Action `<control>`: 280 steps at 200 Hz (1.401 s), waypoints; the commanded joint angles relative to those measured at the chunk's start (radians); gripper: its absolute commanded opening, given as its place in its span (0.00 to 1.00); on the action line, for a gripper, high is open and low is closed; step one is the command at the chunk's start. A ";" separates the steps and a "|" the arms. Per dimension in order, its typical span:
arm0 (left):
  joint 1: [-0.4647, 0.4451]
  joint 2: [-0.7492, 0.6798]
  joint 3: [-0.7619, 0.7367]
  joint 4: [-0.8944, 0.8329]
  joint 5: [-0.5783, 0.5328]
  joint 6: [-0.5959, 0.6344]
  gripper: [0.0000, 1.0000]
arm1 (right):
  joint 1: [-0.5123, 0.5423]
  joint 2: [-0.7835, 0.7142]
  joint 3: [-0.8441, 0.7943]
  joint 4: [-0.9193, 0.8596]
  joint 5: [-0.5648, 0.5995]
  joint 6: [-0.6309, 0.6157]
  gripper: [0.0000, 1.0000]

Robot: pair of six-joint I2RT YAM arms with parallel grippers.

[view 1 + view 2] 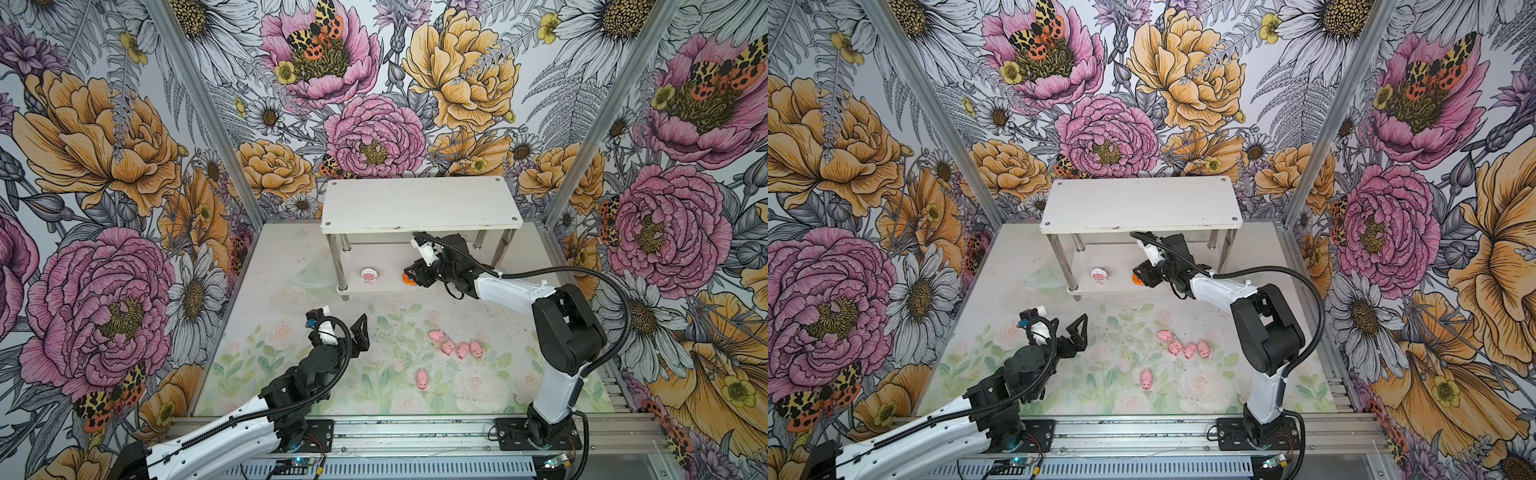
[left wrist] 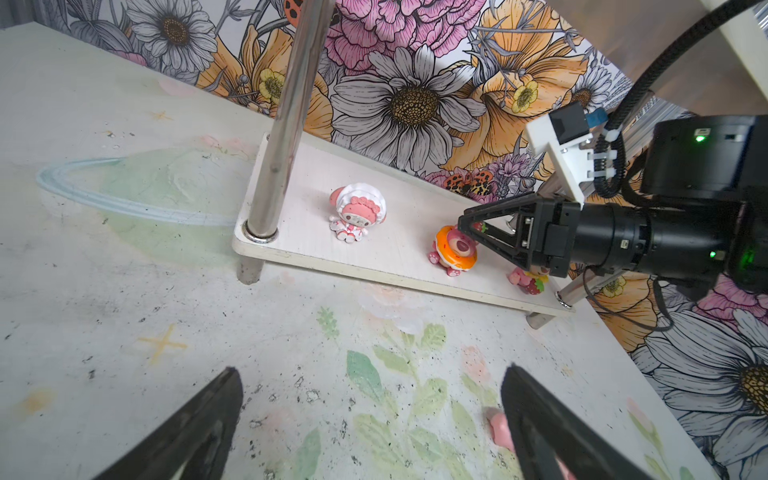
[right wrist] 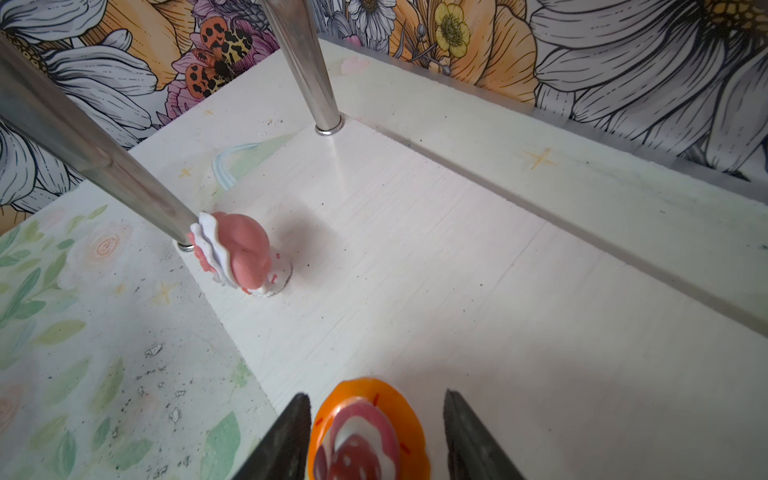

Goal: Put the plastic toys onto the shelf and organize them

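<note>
The white shelf [image 1: 419, 203] [image 1: 1142, 203] stands at the back. On its lower tier [image 3: 415, 249] stand a white-rimmed toy [image 1: 369, 275] [image 2: 357, 214] [image 3: 237, 253] and an orange-rimmed toy [image 1: 408, 281] [image 2: 455, 249] [image 3: 365, 428]. My right gripper [image 1: 411, 275] [image 3: 376, 395] reaches under the top board; its jaws are open around the orange-rimmed toy, with a gap on one side. A strawberry-like toy [image 2: 528, 280] peeks out behind that gripper. Several pink pigs [image 1: 457, 347] [image 1: 1183, 345] lie clustered on the mat and one pig [image 1: 422, 379] lies apart. My left gripper [image 1: 345, 332] [image 2: 371, 372] hovers open and empty.
Four metal legs hold the shelf; the front left leg [image 2: 278, 137] rises near the white-rimmed toy. Floral walls close in on three sides. An aluminium rail [image 1: 415, 432] carrying both arm bases runs along the front edge. A pig [image 2: 500, 428] lies beside one left finger.
</note>
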State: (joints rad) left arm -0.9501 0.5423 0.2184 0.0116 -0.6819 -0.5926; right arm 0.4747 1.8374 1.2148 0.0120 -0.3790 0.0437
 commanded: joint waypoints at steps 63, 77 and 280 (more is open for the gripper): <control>0.022 -0.018 -0.016 -0.008 0.039 -0.017 0.98 | -0.015 0.026 0.037 -0.010 -0.047 -0.052 0.35; 0.022 -0.020 -0.016 -0.009 0.040 -0.016 0.99 | -0.024 0.030 0.041 -0.013 -0.067 -0.074 0.33; 0.053 -0.021 0.001 -0.061 0.061 -0.036 0.99 | -0.097 0.168 0.349 -0.461 -0.412 -0.688 0.07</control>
State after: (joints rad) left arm -0.9054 0.5301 0.2146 -0.0193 -0.6376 -0.6067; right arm 0.3847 1.9789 1.4773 -0.3058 -0.7364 -0.5194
